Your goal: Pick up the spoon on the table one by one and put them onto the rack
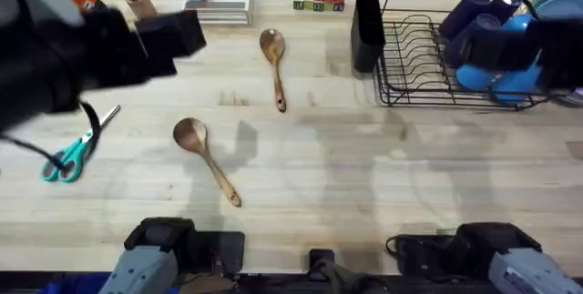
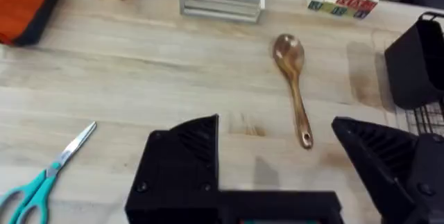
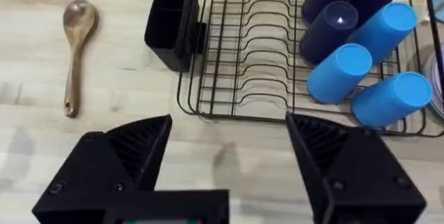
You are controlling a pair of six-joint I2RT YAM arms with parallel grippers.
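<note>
Two brown wooden spoons lie on the table. One spoon (image 1: 276,66) is at the back middle, bowl away from me. The other spoon (image 1: 205,157) lies nearer and to the left, slanting. The black wire rack (image 1: 428,101) stands at the back right, with its tall black utensil holder (image 1: 367,30) at its left end. My left gripper (image 2: 277,161) hangs open and empty above the table, the far spoon (image 2: 295,78) ahead of it. My right gripper (image 3: 229,154) is open and empty in front of the rack (image 3: 236,118), the same spoon (image 3: 75,50) off to one side.
Dark and light blue cups (image 1: 483,21) lie in the rack's right half. Teal-handled scissors (image 1: 77,153) lie at the left. A small brown cup of utensils (image 1: 137,3), a white box with a small light-blue dish on top and letter blocks (image 1: 319,1) line the back edge.
</note>
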